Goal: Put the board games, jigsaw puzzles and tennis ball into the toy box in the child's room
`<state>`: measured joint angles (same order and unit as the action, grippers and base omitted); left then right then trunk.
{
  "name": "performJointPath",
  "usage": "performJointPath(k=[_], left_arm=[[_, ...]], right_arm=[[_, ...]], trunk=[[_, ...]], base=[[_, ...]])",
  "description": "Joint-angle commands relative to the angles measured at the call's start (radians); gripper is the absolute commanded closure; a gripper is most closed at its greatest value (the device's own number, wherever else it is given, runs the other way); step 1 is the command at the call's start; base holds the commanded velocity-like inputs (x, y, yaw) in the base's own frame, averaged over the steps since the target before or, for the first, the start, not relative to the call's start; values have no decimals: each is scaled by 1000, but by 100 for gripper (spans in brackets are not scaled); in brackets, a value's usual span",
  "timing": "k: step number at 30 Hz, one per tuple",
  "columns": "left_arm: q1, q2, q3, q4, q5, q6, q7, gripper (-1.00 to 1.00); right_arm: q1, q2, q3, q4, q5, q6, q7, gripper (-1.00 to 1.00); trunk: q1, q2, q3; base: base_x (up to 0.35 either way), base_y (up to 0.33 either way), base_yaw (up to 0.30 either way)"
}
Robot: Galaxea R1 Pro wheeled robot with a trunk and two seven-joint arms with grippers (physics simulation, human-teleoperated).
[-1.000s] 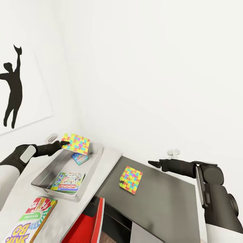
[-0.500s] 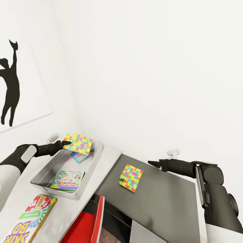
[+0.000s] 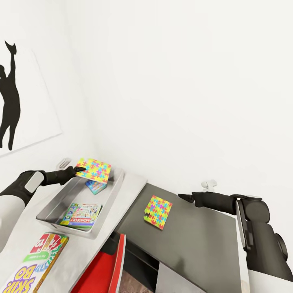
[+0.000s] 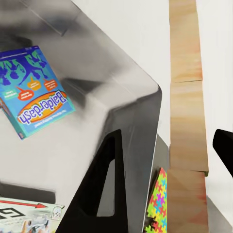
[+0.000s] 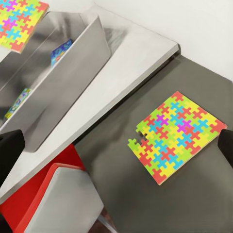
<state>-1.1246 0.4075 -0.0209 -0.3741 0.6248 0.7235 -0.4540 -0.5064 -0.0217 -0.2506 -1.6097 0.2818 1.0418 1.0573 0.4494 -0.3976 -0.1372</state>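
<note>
You're in a child's bedroom or playroom in a home: plain white walls, with a black silhouette print (image 3: pixel 10 101) of a figure reaching upward hanging on the one to your left. Wood-plank flooring (image 4: pixel 187 97) shows past the furniture edge. In front of you a white-topped table (image 3: pixel 122 203) carries a shallow grey toy box (image 3: pixel 61 201) holding a Monopoly box (image 3: pixel 81 215) and a Balderdash box (image 4: pixel 34 92). A Skip-Bo box (image 3: pixel 34 264) lies nearby, bright jigsaw puzzles (image 5: pixel 177 133) are about, and a red chair (image 3: pixel 103 268) is tucked below
</note>
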Motion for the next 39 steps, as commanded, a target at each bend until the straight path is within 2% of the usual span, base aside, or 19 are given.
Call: performJointPath(k=[1,11,39], left_arm=[[-2,1,-1,0,5,7,6,100],[-7,-1,1,0,8,12,43,100],[-7,-1,1,0,9,12,51,100]], right_arm=[[-1,0,-1,-1,10,5,10,-100],[-1,0,-2,-1,10,5,10,-100],[-1,0,-2,-1,10,5,10,-100]], trunk=[[1,-2,-4],[1,-2,-20],[1,-2,-66]], base=[[0,0,0],[0,0,0],[0,0,0]])
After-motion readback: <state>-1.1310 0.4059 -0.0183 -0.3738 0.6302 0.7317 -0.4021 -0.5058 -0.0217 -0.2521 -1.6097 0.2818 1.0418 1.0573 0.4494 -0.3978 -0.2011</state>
